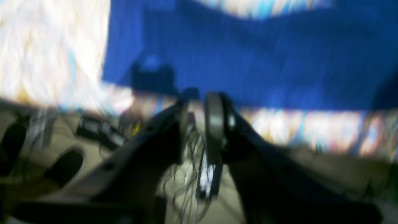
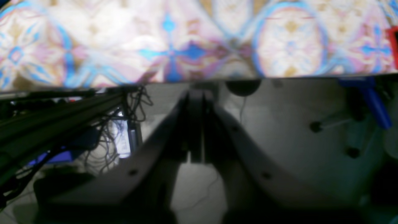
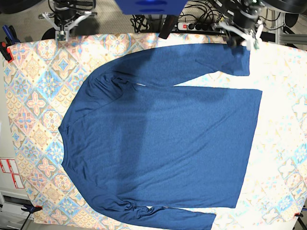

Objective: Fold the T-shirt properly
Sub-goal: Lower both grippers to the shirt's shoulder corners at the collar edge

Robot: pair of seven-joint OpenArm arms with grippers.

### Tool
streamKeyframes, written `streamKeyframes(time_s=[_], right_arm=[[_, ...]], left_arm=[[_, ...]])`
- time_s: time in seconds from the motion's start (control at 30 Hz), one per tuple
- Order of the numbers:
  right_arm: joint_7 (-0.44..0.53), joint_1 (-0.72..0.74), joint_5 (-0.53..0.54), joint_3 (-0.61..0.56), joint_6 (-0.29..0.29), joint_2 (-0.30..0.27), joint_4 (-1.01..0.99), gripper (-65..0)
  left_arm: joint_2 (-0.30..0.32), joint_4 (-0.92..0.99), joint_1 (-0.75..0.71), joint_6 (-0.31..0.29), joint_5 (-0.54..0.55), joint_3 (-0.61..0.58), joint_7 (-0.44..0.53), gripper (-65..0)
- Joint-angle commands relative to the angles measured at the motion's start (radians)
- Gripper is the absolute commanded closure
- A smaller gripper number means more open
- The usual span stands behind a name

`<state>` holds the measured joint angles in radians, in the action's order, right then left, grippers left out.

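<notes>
The dark blue T-shirt [image 3: 163, 139] lies spread flat on the patterned tablecloth [image 3: 33, 96], neck to the left, hem to the right, both long sleeves stretched along its far and near sides. My left gripper [image 3: 241, 38] hovers at the far right, just behind the far sleeve's cuff. In the blurred left wrist view the T-shirt [image 1: 248, 62] fills the top, and the left gripper [image 1: 199, 105] has its fingers slightly apart with nothing between them. My right gripper [image 3: 61, 32] sits at the far left table edge. In its own view the right gripper [image 2: 196, 96] is shut and empty, off the tablecloth [image 2: 186, 40].
A power strip with tangled cables [image 3: 196, 24] runs behind the table's far edge. A red clamp [image 3: 5, 50] holds the cloth at the left corner. Bare strips of tablecloth show around the shirt on the left and right.
</notes>
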<state>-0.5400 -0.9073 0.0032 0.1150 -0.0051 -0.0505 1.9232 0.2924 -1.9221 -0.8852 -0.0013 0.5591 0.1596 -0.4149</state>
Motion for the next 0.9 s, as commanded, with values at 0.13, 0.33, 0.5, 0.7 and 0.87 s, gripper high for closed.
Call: streamKeyframes(time_s=[0.13,0.33,0.5,0.7,0.87], right_arm=[[0.024,0.043,-0.002,-0.041,-0.003,-0.007,0.015,0.0],[-0.093,0.11,-0.002,-0.065,-0.003,-0.007,0.015,0.0],[-0.153,0.15,-0.002,-0.065,-0.003,-0.007,0.015,0.0],[-0.153,0.156,-0.002,-0.065,-0.003,-0.007,0.015,0.0],[-0.154,0.17,-0.002,-0.065,-0.003,-0.007,0.015,0.0]], left_arm=[[0.003,0.051,0.025,-0.003,0.123,0.073,0.003,-27.2],[0.004,0.161,0.082,-0.003,0.25,0.077,0.003,-27.6],[0.004,0.24,0.116,-0.003,0.313,0.077,0.003,-27.6],[0.004,0.299,0.134,-0.003,0.367,0.077,0.003,-27.8],[0.004,0.344,0.179,-0.003,0.368,0.076,0.003,-27.8]])
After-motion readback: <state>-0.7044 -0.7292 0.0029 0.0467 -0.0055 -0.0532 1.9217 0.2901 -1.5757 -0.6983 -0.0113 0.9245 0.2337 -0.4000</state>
